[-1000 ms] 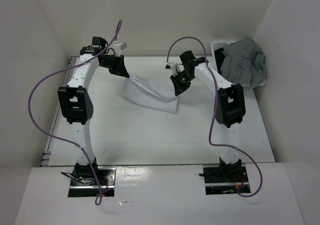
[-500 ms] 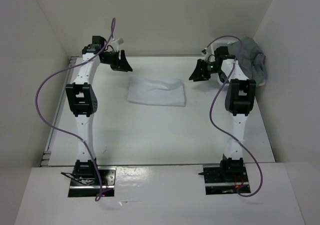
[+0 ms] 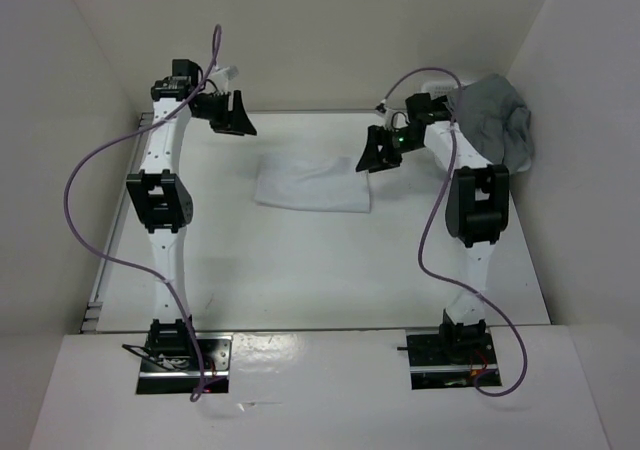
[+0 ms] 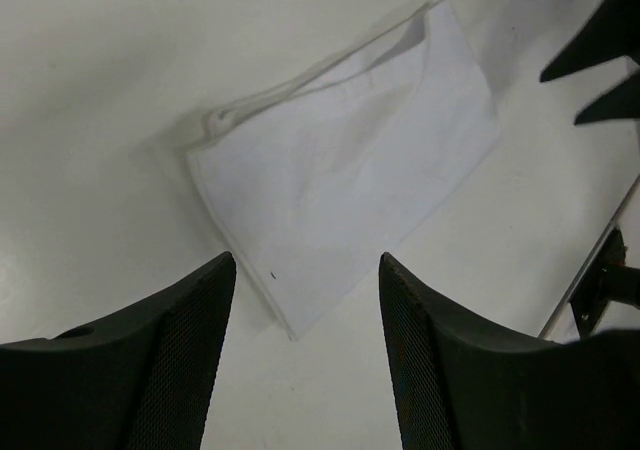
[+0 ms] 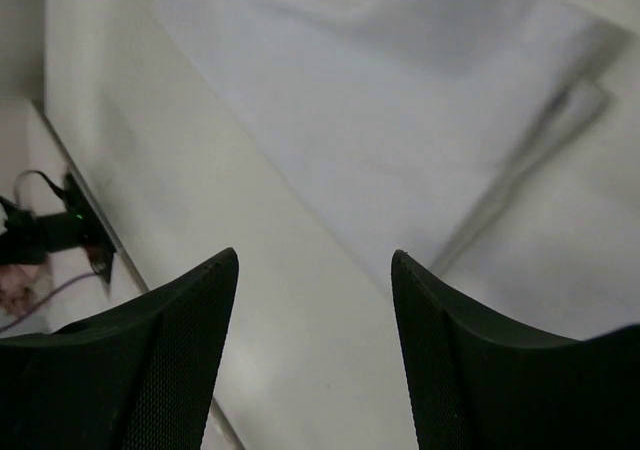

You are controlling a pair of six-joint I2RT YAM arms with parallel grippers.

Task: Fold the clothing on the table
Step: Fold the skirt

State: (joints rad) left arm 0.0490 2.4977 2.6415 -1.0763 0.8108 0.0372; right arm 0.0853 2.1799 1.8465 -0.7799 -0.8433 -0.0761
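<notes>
Both arms have let go of the clothing (image 3: 312, 183) they gripped 1 second ago and drawn back from it. It now lies flat as a folded white rectangle on the far middle of the table (image 3: 300, 270). Left gripper (image 3: 238, 125) hangs released, fingers apart, just beyond the cloth's far left corner; right gripper (image 3: 373, 162) hangs likewise spread and empty by its far right corner. A grey garment (image 3: 492, 120) is heaped at the table's far right.

Bkgd: plain white walls (image 3: 330, 40) on 3 sides, soft even light.
</notes>
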